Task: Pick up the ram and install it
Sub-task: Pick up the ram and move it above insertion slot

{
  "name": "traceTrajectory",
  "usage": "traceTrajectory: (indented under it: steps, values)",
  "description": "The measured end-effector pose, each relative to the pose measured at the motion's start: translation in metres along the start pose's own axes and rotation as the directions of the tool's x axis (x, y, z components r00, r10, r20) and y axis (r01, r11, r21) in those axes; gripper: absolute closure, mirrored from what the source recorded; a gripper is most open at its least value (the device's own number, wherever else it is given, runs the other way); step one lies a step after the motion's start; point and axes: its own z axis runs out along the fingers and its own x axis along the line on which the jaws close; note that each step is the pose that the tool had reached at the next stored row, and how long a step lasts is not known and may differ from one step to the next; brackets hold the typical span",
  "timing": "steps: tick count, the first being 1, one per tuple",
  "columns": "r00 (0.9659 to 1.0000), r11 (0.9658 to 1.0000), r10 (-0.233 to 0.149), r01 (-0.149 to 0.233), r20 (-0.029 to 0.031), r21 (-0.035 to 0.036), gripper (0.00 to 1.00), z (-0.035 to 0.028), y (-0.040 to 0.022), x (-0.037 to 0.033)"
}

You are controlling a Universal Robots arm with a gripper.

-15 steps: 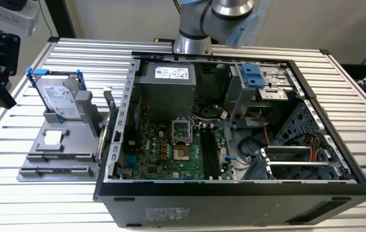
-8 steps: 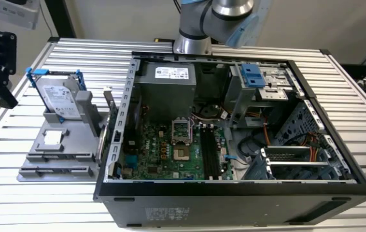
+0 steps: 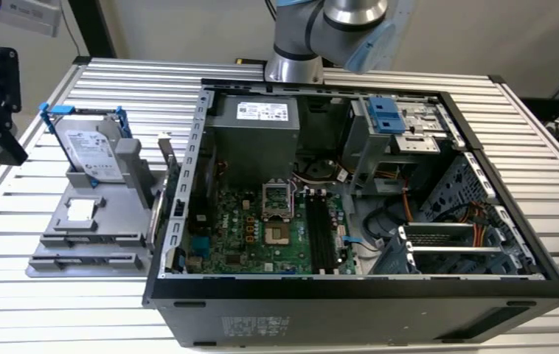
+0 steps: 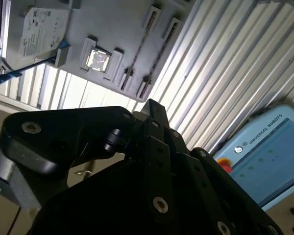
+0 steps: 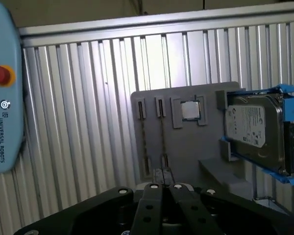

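Exterior view: open computer case on slatted metal table; grey holder tray just beside case on exterior view's left, hard drive in blue frame upright at tray's far end. Gripper hangs at exterior view's far left, clear of tray. First wrist view: ram stands on edge in tray slot, second stick just beside it. Gripper fingers look pressed together, nothing held

Lettering noted on light-blue pendant; white printed labels noted on hard drive and power supply. Wording not transcribed.
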Motion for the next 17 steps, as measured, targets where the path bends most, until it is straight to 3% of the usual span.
traceTrajectory:
  steps: [4,9,13,17]
  values:
    - [0.9977,0.9977,-0.067,0.067,-0.0004,-0.0018,1.0,-0.0001,-0.0002,0.0]
    - [0.9911,0.9911,-0.133,0.133,-0.0004,-0.0034,1.0,0.0,-0.0007,0.0]
    - [0.9867,0.9867,-0.163,0.163,-0.0004,-0.0042,1.0,0.0,-0.0011,-0.0001]
    - [0.9854,0.9854,-0.17,0.17,-0.0004,-0.0045,1.0,0.0,-0.0015,-0.0001]
